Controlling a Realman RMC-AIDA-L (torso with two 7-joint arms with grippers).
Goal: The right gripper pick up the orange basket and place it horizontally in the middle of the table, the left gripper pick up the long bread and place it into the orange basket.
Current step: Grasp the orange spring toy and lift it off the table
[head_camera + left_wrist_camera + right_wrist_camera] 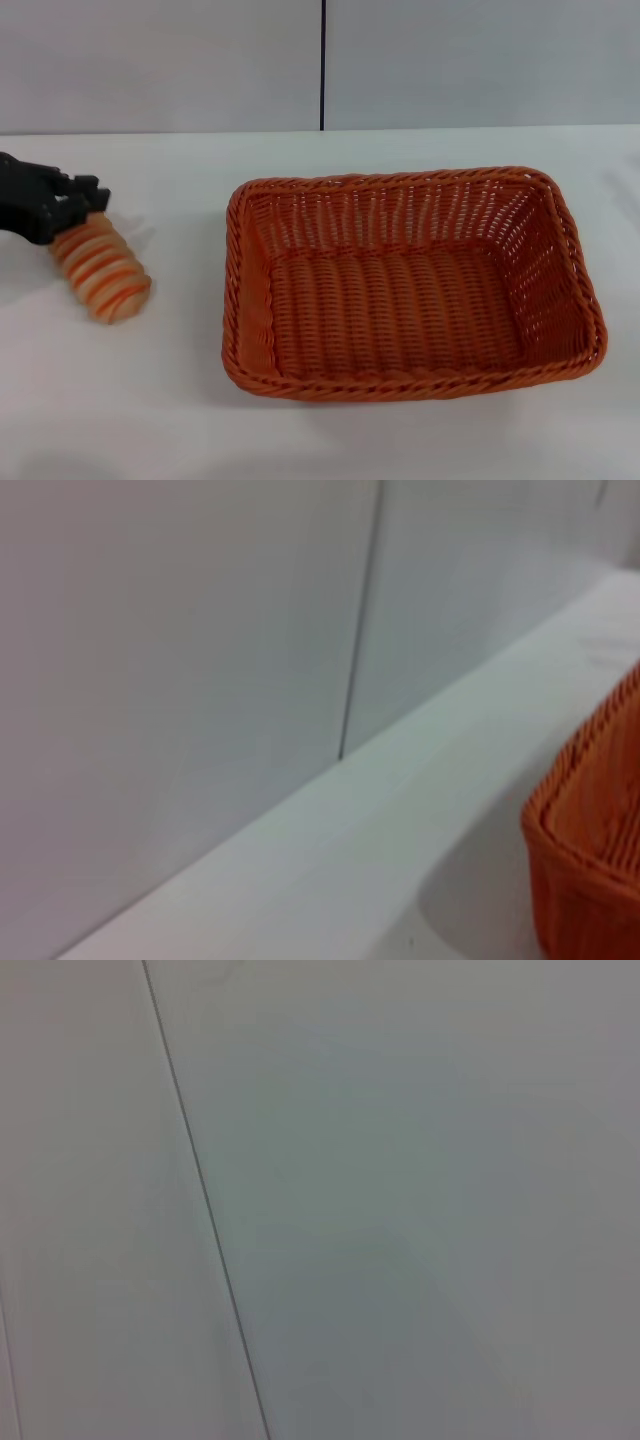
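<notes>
One orange basket (pixel 412 283), one long bread (pixel 100 265) and one gripper are counted in the head view, all over the white table (pixel 150 400). The left gripper (pixel 72 212) is seen at the left edge of the frame, a little above mid-height, and its arm is cut off by that edge, so only the black claw is shown. Its fingers are almost closed above the upper end of the long bread, which is not gripped between them; whether the loaf's lower end is resting on the table or raised just off it cannot be told, though a faint shadow is cast beside it. The loaf's long axis is set on a diagonal, running from the claw at upper left down toward lower right, with its rounded lower end pointed at the lower part of the frame. The basket is placed right of centre, well apart from the loaf, with its long axis lying across the frame from left to right and its open mouth turned upward; nothing is seen inside it. In the left wrist view only one corner of the basket (pixel 590 850) is caught at the right edge, the rest being cut off, beyond it a wall (pixel 180 680) with a dark vertical seam. The right gripper is shown in no view; a pale panel (pixel 400 1200) crossed by one thin dark line fills the right wrist view.
</notes>
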